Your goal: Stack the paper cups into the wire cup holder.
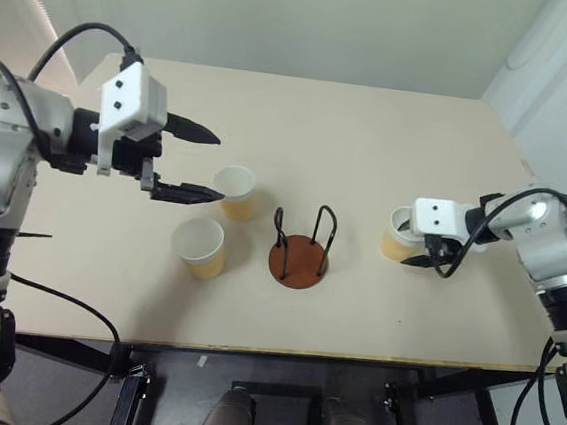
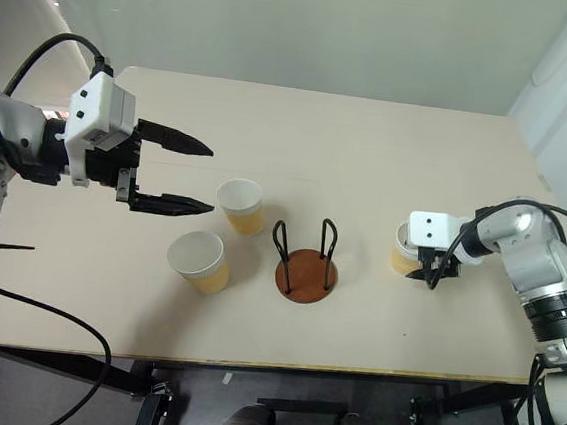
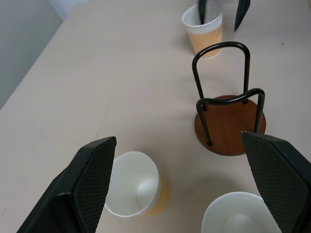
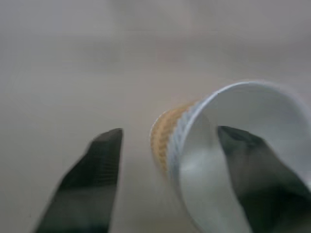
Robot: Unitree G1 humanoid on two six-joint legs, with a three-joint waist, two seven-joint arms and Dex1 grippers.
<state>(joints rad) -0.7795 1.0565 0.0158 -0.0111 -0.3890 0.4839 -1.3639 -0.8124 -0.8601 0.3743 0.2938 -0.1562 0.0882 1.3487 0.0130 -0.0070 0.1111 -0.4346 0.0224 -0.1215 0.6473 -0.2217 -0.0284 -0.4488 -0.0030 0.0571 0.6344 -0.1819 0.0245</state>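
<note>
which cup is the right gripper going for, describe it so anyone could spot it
On the beige table, look right of the wire cup holder. That paper cup stands alone, with one finger of the right gripper inside its rim; the other two cups sit together left of the holder.

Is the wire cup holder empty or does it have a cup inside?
Empty. The wire cup holder shows its bare brown base between the loops, and all three paper cups stand outside it on the table.

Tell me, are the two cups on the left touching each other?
Apart. The left eye view shows bare table between the far cup and the near cup; the left wrist view shows that gap too.
</note>
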